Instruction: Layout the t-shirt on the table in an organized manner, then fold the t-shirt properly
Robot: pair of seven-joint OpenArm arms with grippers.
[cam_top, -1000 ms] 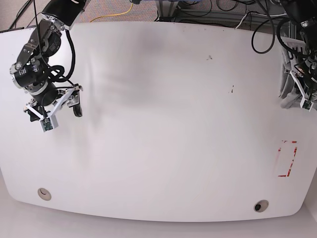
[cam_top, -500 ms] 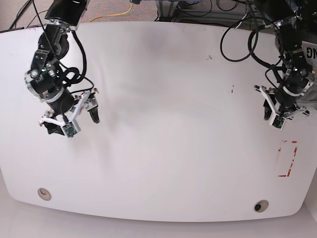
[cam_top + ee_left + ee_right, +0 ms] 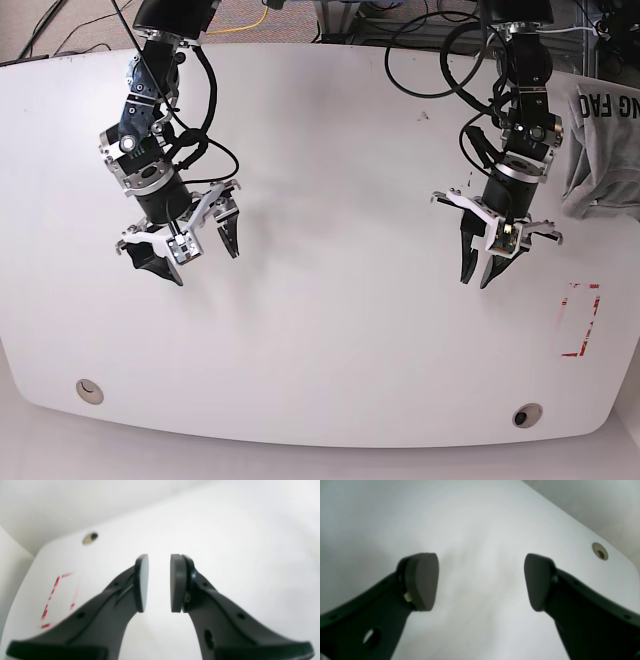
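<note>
Left gripper (image 3: 478, 271): I log it hanging over the right half of the table (image 3: 330, 330), fingers tilted well away from straight down, jaws parted by a narrow gap with nothing between them; from its wrist camera I see the two dark round pads (image 3: 141, 582) facing each other with bare white surface showing through the gap. Right gripper (image 3: 195, 255): I log it over the left half of the table, jaws spread wide and holding nothing; its wrist camera shows the two fingers (image 3: 420, 580) well apart over plain white tabletop. T-shirt (image 3: 600, 150): grey, bunched in a heap at the right edge of the table toward the far right corner, with dark block letters showing on its upper fold; I see part of it run out of the picture, so I cannot tell whether any hangs over the edge. It lies apart from both grippers, nearer the left one. Red tape outline (image 3: 580, 320): a broken rectangle near the right edge, toward the near corner, below the t-shirt and to the right of the left gripper. Grommets: one (image 3: 89, 390) near the near left corner, one (image 3: 526, 415) near the near right corner. Cables (image 3: 440, 50): dark loops trailing from the left arm along the far edge; a yellow wire (image 3: 235, 28) lies beyond that edge.
</note>
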